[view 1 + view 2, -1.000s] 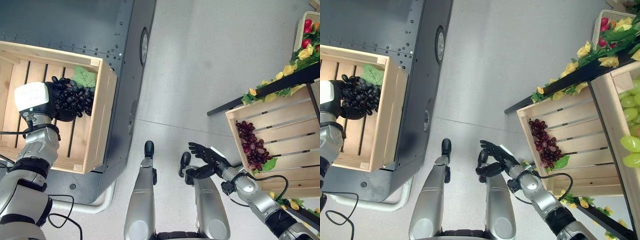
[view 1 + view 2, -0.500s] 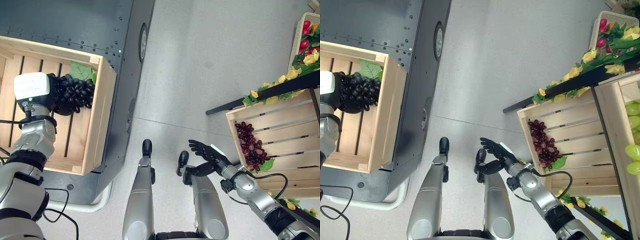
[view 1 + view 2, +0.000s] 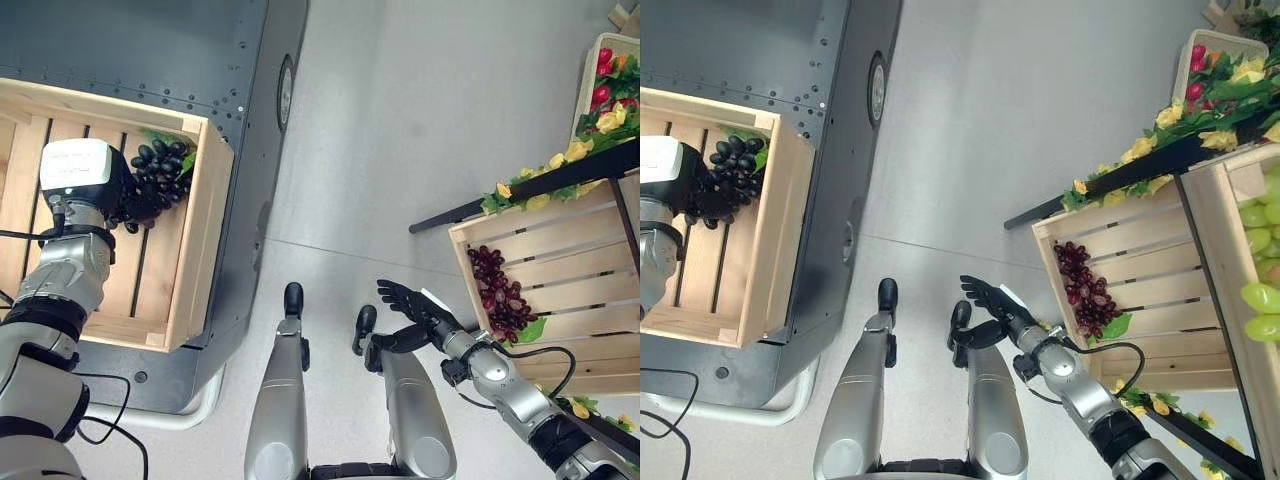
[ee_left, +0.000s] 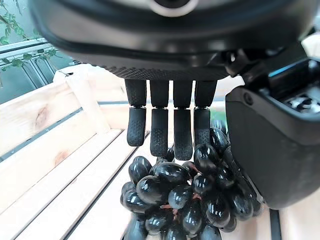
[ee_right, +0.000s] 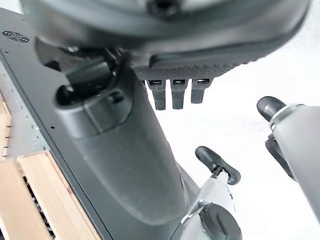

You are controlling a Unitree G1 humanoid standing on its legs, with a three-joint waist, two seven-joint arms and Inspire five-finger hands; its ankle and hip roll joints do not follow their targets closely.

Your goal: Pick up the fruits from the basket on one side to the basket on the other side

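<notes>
A bunch of black grapes (image 3: 157, 178) with a green leaf lies on the slats in the far right corner of the left wooden crate (image 3: 203, 238). My left hand (image 3: 82, 180) is right beside it inside the crate. In the left wrist view its fingers (image 4: 165, 129) hang straight over the black grapes (image 4: 187, 195) and the thumb stands off to the side, but the hand is closing. A bunch of red grapes (image 3: 500, 293) lies in the right crate (image 3: 575, 262). My right hand (image 3: 412, 304) hovers open over the floor, left of that crate and holding nothing.
The left crate stands on a dark metal platform (image 3: 150, 50). A black shelf bar with a garland of yellow flowers (image 3: 560, 163) runs above the right crate. A basket of red and yellow fruit (image 3: 610, 75) and green grapes (image 3: 1260, 250) are at the far right.
My left hand has shifted a little in the crate and its fingers are closing. The black grapes still rest on the slats. The right hand is unmoved.
</notes>
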